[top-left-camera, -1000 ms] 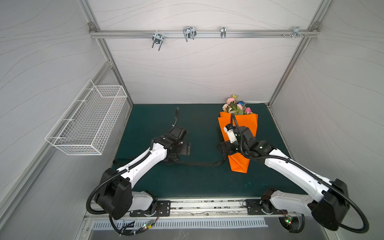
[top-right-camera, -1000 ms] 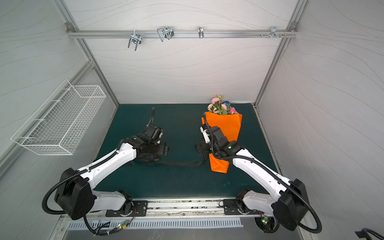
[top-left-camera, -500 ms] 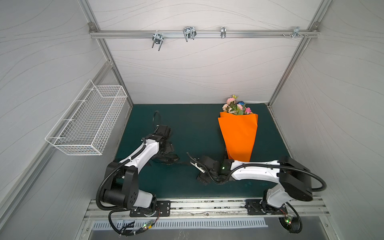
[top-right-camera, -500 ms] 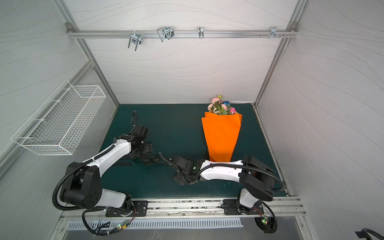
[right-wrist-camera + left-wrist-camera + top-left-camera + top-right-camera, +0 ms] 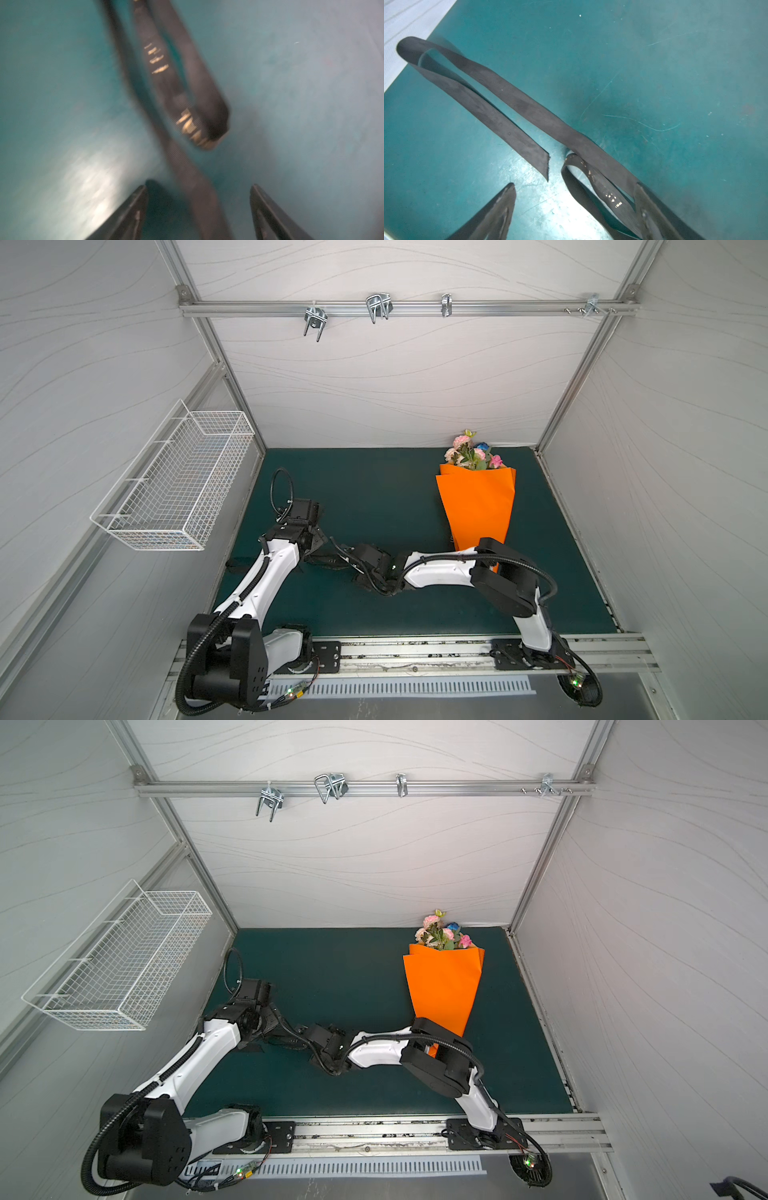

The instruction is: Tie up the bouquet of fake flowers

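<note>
The bouquet of fake flowers (image 5: 471, 452) (image 5: 442, 934) lies at the back right of the green mat, wrapped in an orange paper cone (image 5: 478, 502). A black ribbon (image 5: 529, 112) with pale lettering lies folded on the mat, left of the middle. My left gripper (image 5: 574, 187) (image 5: 318, 547) is open low over it; a ribbon loop lies between its fingers and one strand runs by a finger. My right gripper (image 5: 198, 187) (image 5: 347, 558) reaches across from the right, open, with one ribbon strand (image 5: 187, 176) running between its fingers without touching them. This view is blurred.
A white wire basket (image 5: 178, 485) hangs on the left wall. A metal rail with hooks (image 5: 378, 308) crosses the back wall high up. My right arm's elbow (image 5: 498, 572) covers the tip of the orange cone. The two grippers stand close together.
My right arm has swung from the orange cone down to the ribbon at the front middle, and its jaws have narrowed. My left gripper has drawn back to the left.
</note>
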{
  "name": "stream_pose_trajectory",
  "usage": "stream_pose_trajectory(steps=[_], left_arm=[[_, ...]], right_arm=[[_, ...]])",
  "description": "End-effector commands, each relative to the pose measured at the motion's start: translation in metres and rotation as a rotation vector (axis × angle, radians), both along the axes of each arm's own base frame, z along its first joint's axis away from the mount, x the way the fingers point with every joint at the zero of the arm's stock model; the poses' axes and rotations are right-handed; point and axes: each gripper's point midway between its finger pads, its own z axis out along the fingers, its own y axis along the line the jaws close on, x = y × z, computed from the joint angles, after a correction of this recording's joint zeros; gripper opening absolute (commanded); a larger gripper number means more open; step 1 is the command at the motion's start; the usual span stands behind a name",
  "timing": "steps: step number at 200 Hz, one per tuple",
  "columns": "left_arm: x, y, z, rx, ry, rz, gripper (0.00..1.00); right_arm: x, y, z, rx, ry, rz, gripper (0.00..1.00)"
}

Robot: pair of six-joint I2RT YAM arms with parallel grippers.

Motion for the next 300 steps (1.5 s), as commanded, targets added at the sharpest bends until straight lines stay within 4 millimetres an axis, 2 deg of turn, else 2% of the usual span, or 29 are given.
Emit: stream_pose_trajectory(steps=[1, 19, 34, 53, 76, 115, 138, 154, 179, 226, 242, 254, 266, 300], left_arm=[[0.000, 0.005, 0.001, 0.010, -0.012, 0.038, 0.90], [0.002, 0.003, -0.003, -0.003, -0.008, 0.037, 0.90], [0.004, 0.002, -0.008, -0.014, -0.003, 0.043, 0.90], [0.005, -0.001, -0.017, -0.040, 0.002, 0.058, 0.90], [0.006, -0.006, -0.028, -0.080, 0.013, 0.067, 0.90], [0.000, -0.013, -0.052, -0.159, 0.050, 0.121, 0.87], [-0.010, -0.023, -0.070, -0.245, 0.046, 0.183, 0.85], [-0.009, -0.026, -0.082, -0.301, 0.014, 0.221, 0.85], [0.000, -0.008, -0.092, -0.311, -0.015, 0.290, 0.87], [0.018, 0.033, -0.104, -0.282, -0.025, 0.424, 0.83], [0.024, 0.041, -0.110, -0.287, -0.019, 0.450, 0.83], [0.029, 0.047, -0.112, -0.290, -0.019, 0.465, 0.80], [0.036, 0.051, -0.108, -0.285, -0.028, 0.471, 0.80], [0.050, 0.065, -0.097, -0.302, -0.062, 0.501, 0.80]], right_arm=[[0.014, -0.021, -0.019, -0.056, 0.057, -0.077, 0.45], [0.021, -0.039, -0.012, -0.046, 0.088, -0.139, 0.15], [0.024, -0.055, 0.000, -0.031, 0.105, -0.192, 0.00], [0.025, -0.080, 0.019, -0.005, 0.139, -0.279, 0.00], [0.019, -0.106, 0.030, 0.024, 0.186, -0.353, 0.00], [-0.001, -0.131, 0.028, 0.042, 0.280, -0.405, 0.00], [-0.009, -0.138, 0.024, 0.057, 0.336, -0.420, 0.00], [-0.010, -0.142, 0.023, 0.062, 0.355, -0.433, 0.00], [-0.005, -0.150, 0.023, 0.072, 0.382, -0.470, 0.00], [0.009, -0.190, 0.016, 0.056, 0.453, -0.620, 0.00], [0.008, -0.199, 0.015, 0.058, 0.482, -0.638, 0.08], [0.006, -0.205, 0.015, 0.055, 0.491, -0.652, 0.22], [0.004, -0.211, 0.016, 0.046, 0.493, -0.665, 0.29], [0.006, -0.241, 0.018, 0.002, 0.460, -0.750, 0.30]])
